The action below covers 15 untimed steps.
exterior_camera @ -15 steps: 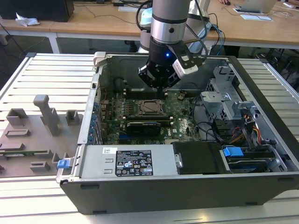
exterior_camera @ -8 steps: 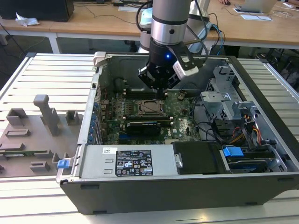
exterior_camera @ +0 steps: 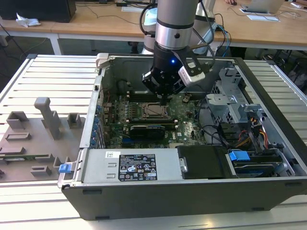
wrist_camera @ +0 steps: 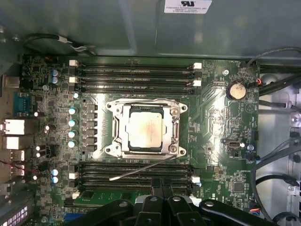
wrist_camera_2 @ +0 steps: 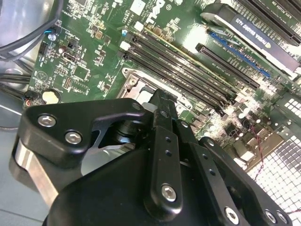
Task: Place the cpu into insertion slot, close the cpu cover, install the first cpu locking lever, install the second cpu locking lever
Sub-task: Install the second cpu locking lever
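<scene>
The cpu (wrist_camera: 146,130) lies pale and silvery in the insertion slot (wrist_camera: 109,149) on the green board. The cpu cover (wrist_camera: 175,130) is folded down flat around it. One thin wire lever (wrist_camera: 141,99) lies along the socket's edge by the memory slots. A second lever (wrist_camera: 141,168) sticks out slanted over the other memory slots, close to my fingertips. My gripper (wrist_camera: 162,182) hangs just beside the socket (exterior_camera: 153,111), with its fingers together and nothing between them. In the exterior view the gripper (exterior_camera: 165,99) sits low inside the case, and the second wrist view has its black body (wrist_camera_2: 162,99) over the socket's corner (wrist_camera_2: 134,81).
Long black memory slots (wrist_camera: 134,70) flank the socket on two sides. A black card (exterior_camera: 146,129), the power supply (exterior_camera: 129,165), a drive cage (exterior_camera: 230,105) and cables (exterior_camera: 216,134) crowd the case. Grey fixtures (exterior_camera: 33,134) stand on the table at the exterior view's left.
</scene>
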Motion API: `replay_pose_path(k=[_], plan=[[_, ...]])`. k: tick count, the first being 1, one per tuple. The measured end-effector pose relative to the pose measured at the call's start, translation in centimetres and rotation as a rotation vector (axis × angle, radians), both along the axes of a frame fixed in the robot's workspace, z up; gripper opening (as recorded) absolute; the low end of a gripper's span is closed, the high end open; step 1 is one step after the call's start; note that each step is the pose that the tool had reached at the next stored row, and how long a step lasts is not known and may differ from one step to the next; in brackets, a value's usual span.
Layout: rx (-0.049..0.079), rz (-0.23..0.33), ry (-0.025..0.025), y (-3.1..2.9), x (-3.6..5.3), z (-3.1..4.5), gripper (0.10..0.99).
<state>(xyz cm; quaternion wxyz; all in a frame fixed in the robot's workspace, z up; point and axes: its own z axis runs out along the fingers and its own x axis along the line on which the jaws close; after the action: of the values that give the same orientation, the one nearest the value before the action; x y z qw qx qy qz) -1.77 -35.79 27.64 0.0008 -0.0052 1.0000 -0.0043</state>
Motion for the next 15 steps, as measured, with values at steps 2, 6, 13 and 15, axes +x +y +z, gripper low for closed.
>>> replay_pose_path(k=[2,6,13,15], plan=[[0.0,0.0,0.0001,-0.11,0.0,-0.12,0.106],[0.0,0.0,0.0,-0.2,0.0,-0.24,0.106],[0.0,0.0,0.0001,-0.24,0.0,-0.62,0.106],[0.0,0.0,0.0,-0.24,0.0,-0.73,0.106]])
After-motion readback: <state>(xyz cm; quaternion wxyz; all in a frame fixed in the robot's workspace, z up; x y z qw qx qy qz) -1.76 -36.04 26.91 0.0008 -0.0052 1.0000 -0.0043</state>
